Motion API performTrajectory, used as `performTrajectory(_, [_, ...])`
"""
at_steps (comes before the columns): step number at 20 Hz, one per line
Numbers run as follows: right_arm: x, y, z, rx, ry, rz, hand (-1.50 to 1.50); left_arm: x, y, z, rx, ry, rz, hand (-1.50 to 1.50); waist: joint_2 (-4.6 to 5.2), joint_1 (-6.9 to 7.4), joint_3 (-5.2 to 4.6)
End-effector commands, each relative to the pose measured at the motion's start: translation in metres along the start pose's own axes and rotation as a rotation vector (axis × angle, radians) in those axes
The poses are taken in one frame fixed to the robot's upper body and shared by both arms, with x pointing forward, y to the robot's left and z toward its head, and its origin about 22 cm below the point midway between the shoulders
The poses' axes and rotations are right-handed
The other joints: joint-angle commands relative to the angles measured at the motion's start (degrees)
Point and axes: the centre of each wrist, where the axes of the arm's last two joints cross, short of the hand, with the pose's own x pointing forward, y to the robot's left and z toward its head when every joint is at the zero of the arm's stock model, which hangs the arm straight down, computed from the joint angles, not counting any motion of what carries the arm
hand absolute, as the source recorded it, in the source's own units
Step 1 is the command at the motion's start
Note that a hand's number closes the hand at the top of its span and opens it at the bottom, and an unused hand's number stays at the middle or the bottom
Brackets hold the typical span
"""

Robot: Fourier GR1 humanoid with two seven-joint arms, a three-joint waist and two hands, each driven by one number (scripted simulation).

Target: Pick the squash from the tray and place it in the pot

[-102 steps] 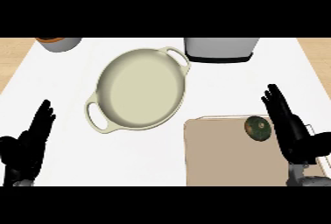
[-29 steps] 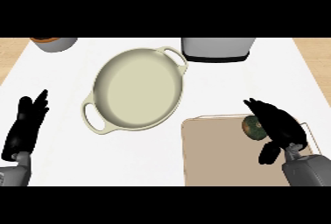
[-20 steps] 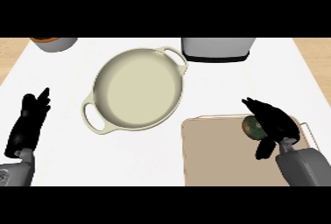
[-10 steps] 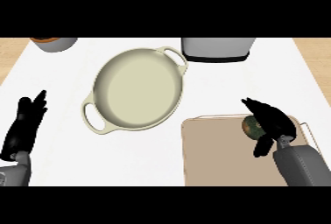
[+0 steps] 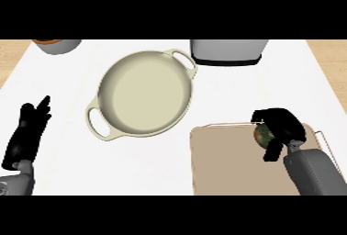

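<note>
Head view: you look down on the white counter (image 5: 61, 87). It is the biggest thing here, and all the rest sits on it.
Pot: the cream pot (image 5: 142, 92) sits near the middle, a bit toward 11 o'clock. It has no lid and nothing in it, so the squash can go straight in. Its two handles point to 1 o'clock and 7 o'clock.
Tray: the tan tray (image 5: 230, 170) lies flat at 5 o'clock. Its top left corner is close to the pot, so your carry should be a short one toward 10 o'clock.
Grey box: a grey box (image 5: 227, 50) stands at 1 o'clock, just past the pot's far handle. Keep away from it when you swing over.
Right hand: your right hand (image 5: 279, 125) is at 4 o'clock. Its fingers are bent down over the squash and wrapped round its top and right side. I think you are in the grab step, and the lift is not yet done.
Left hand: your left hand (image 5: 28, 133) rests at 8 o'clock with its fingers straight and pointing up. It holds nothing and is well apart from the pot.
Bowl: a small grey bowl (image 5: 58, 45) sits at 11 o'clock, far from the job.
Squash: the small green squash (image 5: 260, 134) is at the tray's 1 o'clock corner, half hidden under your right hand. You cannot tell if it is off the tray yet. It is round, so I think it could roll if the hold slips.
</note>
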Motion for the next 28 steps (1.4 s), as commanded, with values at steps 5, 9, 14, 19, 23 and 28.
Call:
performTrajectory(5, [0.028, -0.002, 0.018, -0.133, 0.075, -0.003, 1.50, 0.013, 0.012, 0.000, 0.011, 0.011, 0.005, 0.00, -0.14, -0.67, 0.27])
performTrajectory(9, [0.057, 0.056, 0.040, -0.033, 0.420, -0.213, 1.50, -0.012, 0.019, 0.003, 0.047, 0.059, 0.007, 0.00, -1.33, -4.04, 0.02])
performTrajectory(14, [0.088, 0.054, 0.070, -0.167, 0.619, -0.215, 1.50, -0.018, 0.013, 0.005, 0.049, 0.066, 0.002, 0.00, -1.32, -4.46, -0.02])
performTrajectory(19, [0.141, 0.007, 0.115, -0.428, 0.668, -0.222, 1.50, -0.009, 0.012, 0.005, 0.046, 0.039, -0.004, 0.00, -1.37, -3.30, 0.02])
performTrajectory(23, [0.182, -0.033, 0.155, -0.700, 0.570, -0.257, 1.50, -0.017, 0.001, 0.008, 0.024, 0.047, -0.014, 0.00, -1.28, -2.20, -0.04])
performTrajectory(28, [0.220, -0.060, 0.196, -0.979, 0.401, -0.335, 1.50, 0.001, -0.003, -0.001, 0.017, 0.036, -0.002, 0.00, -0.77, -1.37, 0.07])
